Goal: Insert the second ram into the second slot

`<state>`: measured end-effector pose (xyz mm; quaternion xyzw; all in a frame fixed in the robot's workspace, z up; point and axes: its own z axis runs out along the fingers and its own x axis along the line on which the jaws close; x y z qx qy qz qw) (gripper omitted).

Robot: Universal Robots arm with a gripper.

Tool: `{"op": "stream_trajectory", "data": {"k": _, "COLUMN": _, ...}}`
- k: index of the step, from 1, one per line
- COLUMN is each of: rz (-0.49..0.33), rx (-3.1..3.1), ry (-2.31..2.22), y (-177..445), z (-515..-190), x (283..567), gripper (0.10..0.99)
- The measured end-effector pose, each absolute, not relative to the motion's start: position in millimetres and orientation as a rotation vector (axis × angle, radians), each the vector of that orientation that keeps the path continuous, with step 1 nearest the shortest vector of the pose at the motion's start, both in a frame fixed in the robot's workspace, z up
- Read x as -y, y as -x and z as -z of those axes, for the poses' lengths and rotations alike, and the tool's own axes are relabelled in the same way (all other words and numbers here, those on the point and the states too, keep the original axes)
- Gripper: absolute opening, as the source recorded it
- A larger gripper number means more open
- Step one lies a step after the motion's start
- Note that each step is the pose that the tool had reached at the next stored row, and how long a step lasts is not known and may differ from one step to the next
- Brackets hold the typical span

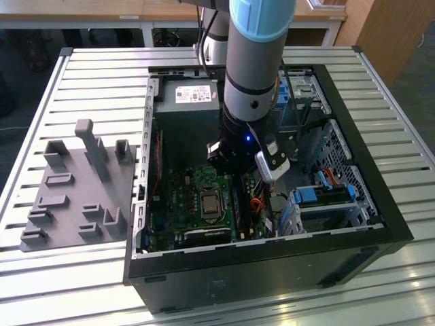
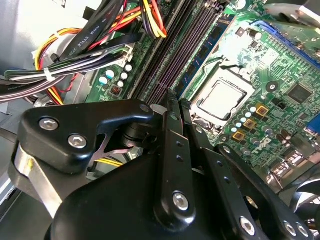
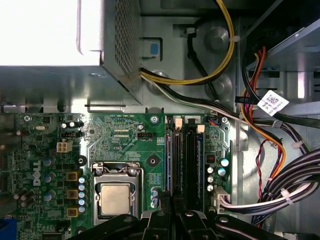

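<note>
My gripper (image 2: 171,96) hangs low inside the open computer case (image 1: 353,170), over the near end of the memory slots (image 3: 184,160) on the green motherboard (image 3: 120,135). In the second wrist view its black fingers (image 2: 168,130) are pressed together and point along the slots (image 2: 172,55). A thin blue-edged ram stick (image 3: 168,160) stands in the slot closest to the processor socket (image 3: 116,197). The fingers hide the slots' near ends, and I cannot tell whether they pinch a stick. In the exterior view the gripper (image 1: 232,170) sits just above the slots (image 1: 238,204).
Bundles of black, yellow and red cables (image 3: 280,180) run beside the slots. The silver power supply (image 1: 187,95) fills the case's far end, and blue drive brackets (image 1: 319,195) sit at the exterior view's right. A grey fixture plate (image 1: 75,190) lies on the slatted table.
</note>
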<state>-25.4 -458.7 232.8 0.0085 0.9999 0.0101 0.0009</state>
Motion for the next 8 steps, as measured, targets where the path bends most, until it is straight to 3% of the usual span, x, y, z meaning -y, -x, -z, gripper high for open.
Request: {"op": "stream_trajectory", "data": {"k": 8, "rz": -0.032, "rx": -3.14, "ry": -0.027, "y": 25.4, "z": -229.1, "x": 458.8, "gripper": 0.137}}
